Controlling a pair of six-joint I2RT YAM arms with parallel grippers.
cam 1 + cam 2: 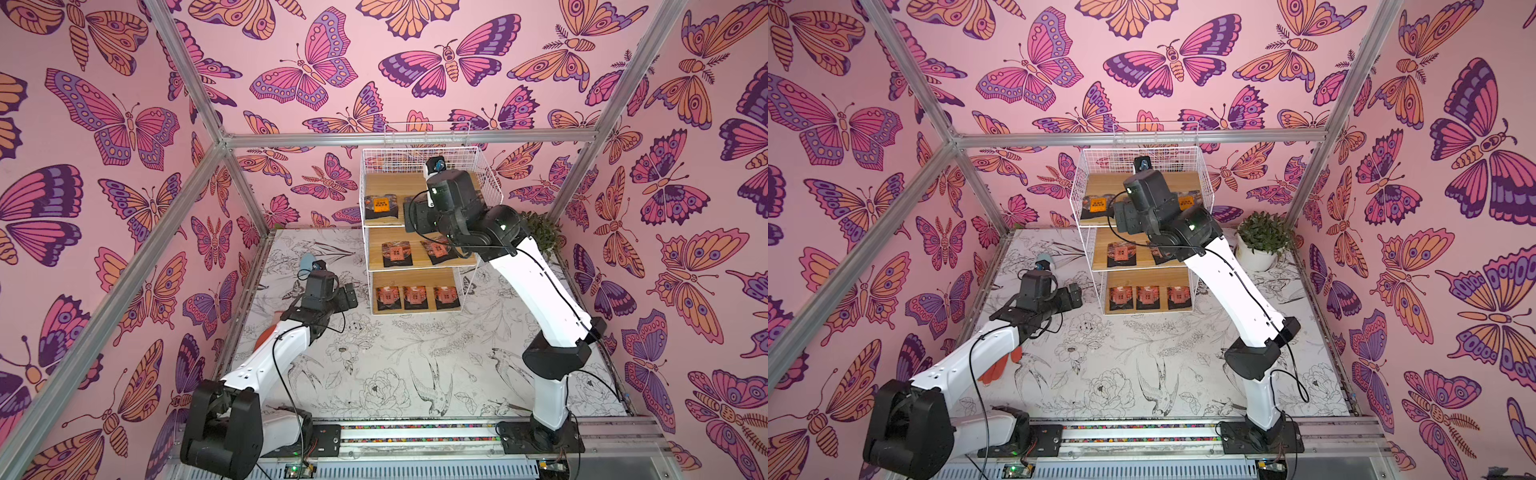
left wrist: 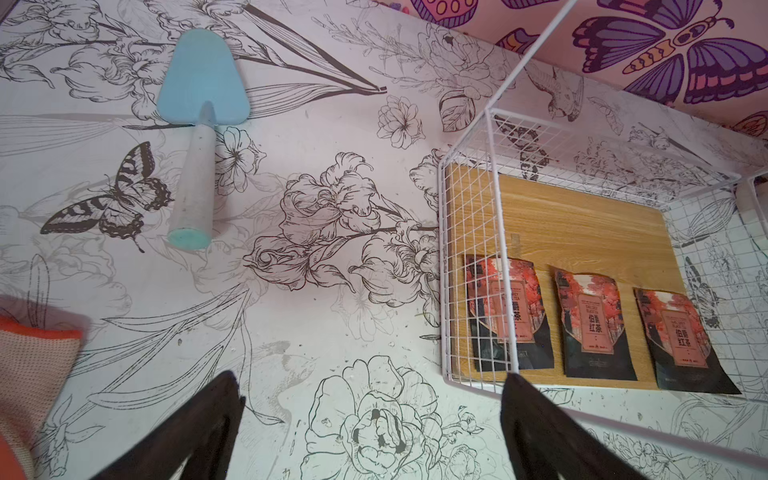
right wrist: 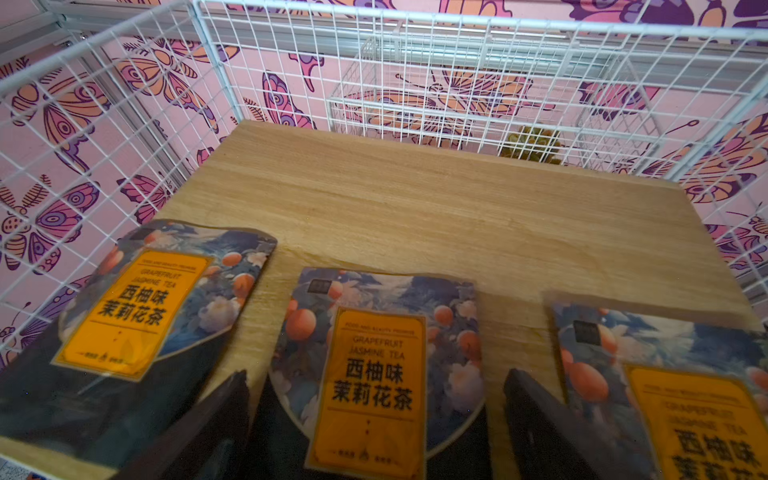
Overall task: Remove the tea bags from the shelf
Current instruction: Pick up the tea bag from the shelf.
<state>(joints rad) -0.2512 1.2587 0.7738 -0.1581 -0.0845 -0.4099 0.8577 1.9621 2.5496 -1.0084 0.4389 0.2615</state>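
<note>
The shelf (image 1: 415, 183) (image 1: 1104, 185), a white wire rack with three stepped wooden boards, stands at the back of the table. Three orange-labelled tea bags lie on its top board: left (image 3: 137, 307), middle (image 3: 376, 332) and right (image 3: 685, 407). My right gripper (image 3: 376, 374) (image 1: 419, 216) hovers open just over the middle one, a finger on either side of it. Two pink-labelled tea bags (image 1: 397, 253) (image 1: 436, 249) lie on the middle board. Three more (image 2: 507, 316) (image 2: 594, 328) (image 2: 681, 340) lie on the bottom board. My left gripper (image 2: 370, 376) (image 1: 348, 296) is open and empty above the table, left of the bottom board.
Wire basket walls (image 3: 124, 124) fence the top board on three sides. A blue trowel (image 2: 199, 116) lies on the table left of the shelf. An orange glove (image 1: 998, 368) lies under my left arm. A potted plant (image 1: 1260, 245) stands right of the shelf.
</note>
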